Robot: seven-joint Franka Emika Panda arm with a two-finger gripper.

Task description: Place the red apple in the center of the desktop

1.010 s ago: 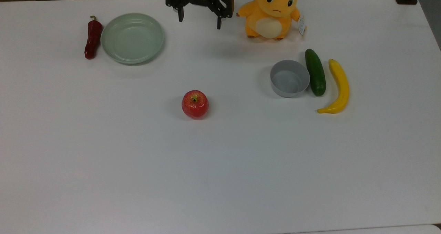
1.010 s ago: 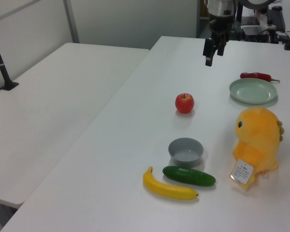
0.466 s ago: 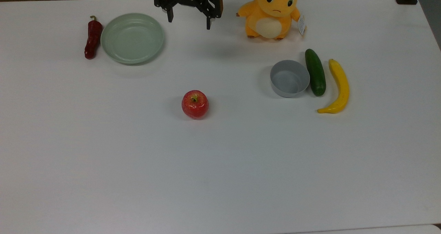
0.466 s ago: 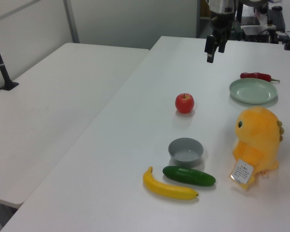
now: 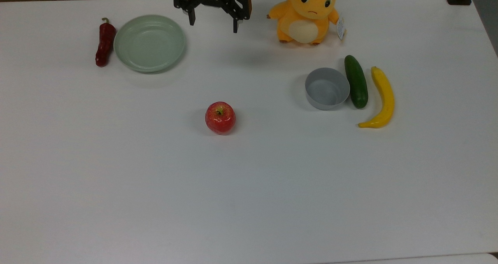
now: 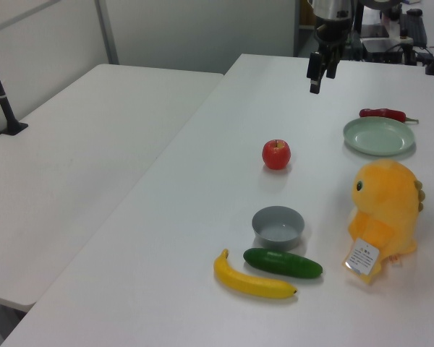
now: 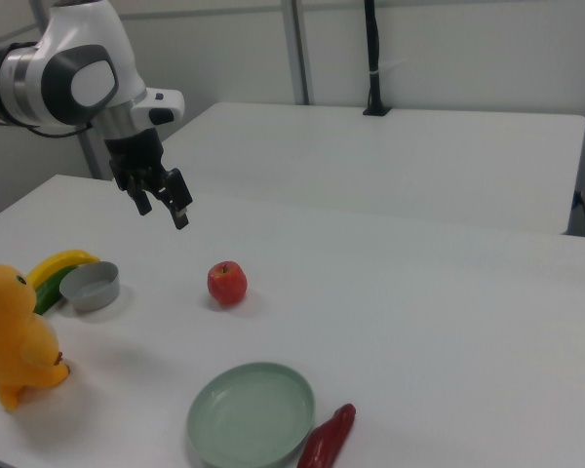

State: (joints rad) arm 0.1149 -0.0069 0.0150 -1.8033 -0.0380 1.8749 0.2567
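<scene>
One red apple (image 5: 220, 118); one banana (image 5: 381, 97); one bowl (image 5: 327, 88)

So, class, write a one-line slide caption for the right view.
Open gripper hangs above the white desktop, apart from the red apple sitting alone mid-table.

1. Bright, even overhead light on the white bench (image 5: 249, 201).
2. Soft, faint shadows beside the red apple (image 5: 220, 118) and grey bowl (image 5: 327, 88).
3. Small highlights glint on the apple's skin.

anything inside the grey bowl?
Nothing visible: the grey bowl shows a bare interior in the top view. In the left view its near wall hides part of the floor.
</scene>
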